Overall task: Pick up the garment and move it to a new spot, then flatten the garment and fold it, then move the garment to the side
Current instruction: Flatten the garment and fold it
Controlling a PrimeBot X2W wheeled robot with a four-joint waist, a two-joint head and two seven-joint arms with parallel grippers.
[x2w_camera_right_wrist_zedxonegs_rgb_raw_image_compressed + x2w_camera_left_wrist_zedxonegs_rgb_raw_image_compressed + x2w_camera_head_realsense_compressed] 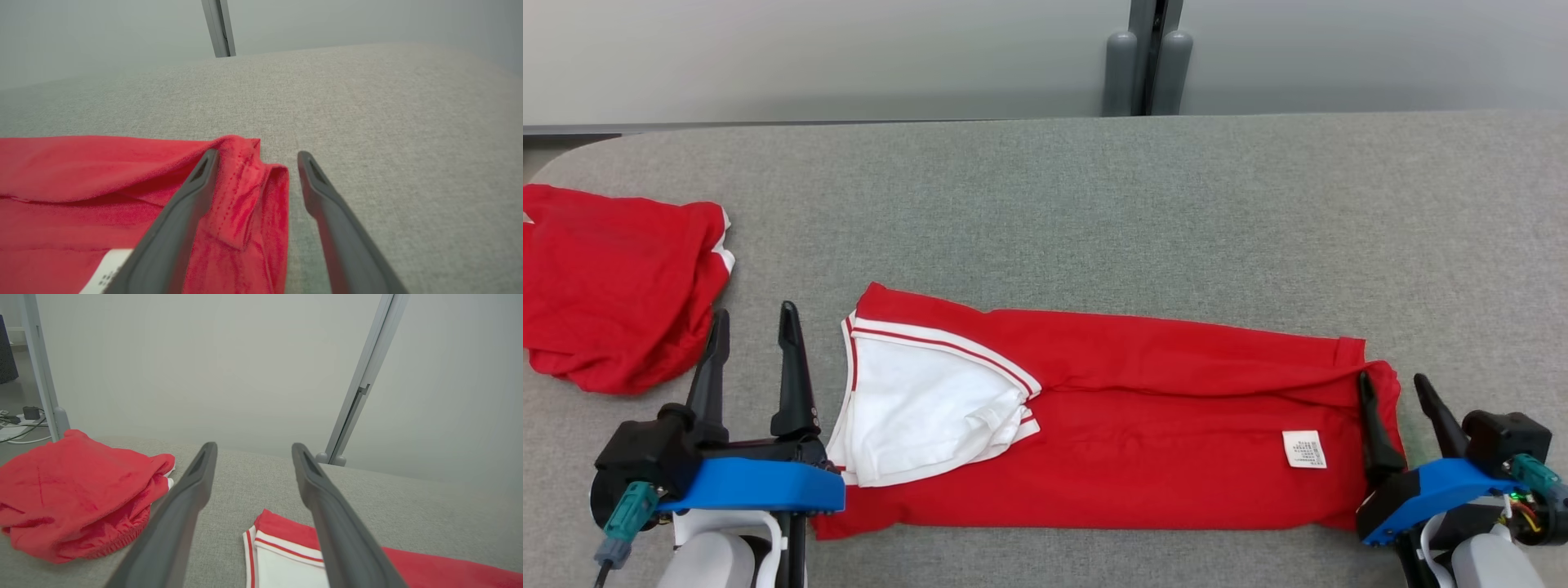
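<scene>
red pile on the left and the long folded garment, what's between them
Head view: the left gripper, jaws open, stands between the red pile and the folded garment, over bare grey table.

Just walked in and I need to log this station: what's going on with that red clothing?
A two-armed robot is folding a red garment on a grey table. It lies flat, folded into a long strip. Both claws are open, holding nothing: the left claw sits beside the white-trimmed end, the right claw straddles the opposite edge near the label. A second red garment lies crumpled at the table's left end.
</scene>
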